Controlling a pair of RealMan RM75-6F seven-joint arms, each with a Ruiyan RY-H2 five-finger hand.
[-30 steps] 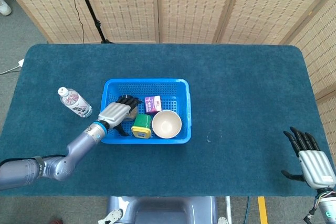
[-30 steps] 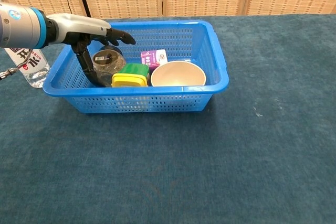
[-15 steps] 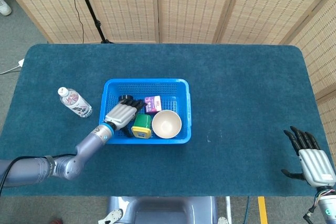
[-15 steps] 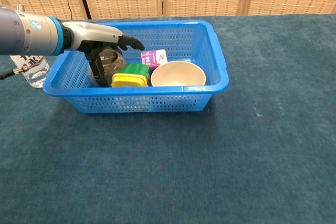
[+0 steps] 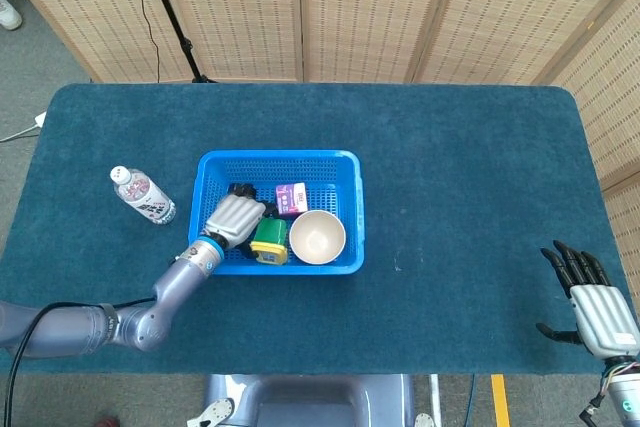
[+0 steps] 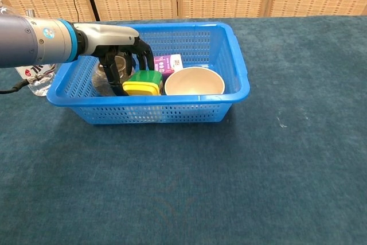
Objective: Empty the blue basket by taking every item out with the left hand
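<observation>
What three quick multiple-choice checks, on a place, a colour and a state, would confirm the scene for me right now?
1. Where is the water bottle?
A. in the basket
B. on the table left of the basket
C. in the right hand

2. What colour is the lid of the box next to the bowl?
A. red
B. white
C. yellow

3. What is the right hand doing?
A. resting empty, fingers spread
B. holding the bowl
C. pressing the basket

Answers: 1 B, the water bottle lies outside the basket. 2 C, the box beside the bowl has a yellow lid. 3 A, the right hand sits far off, holding nothing.
</observation>
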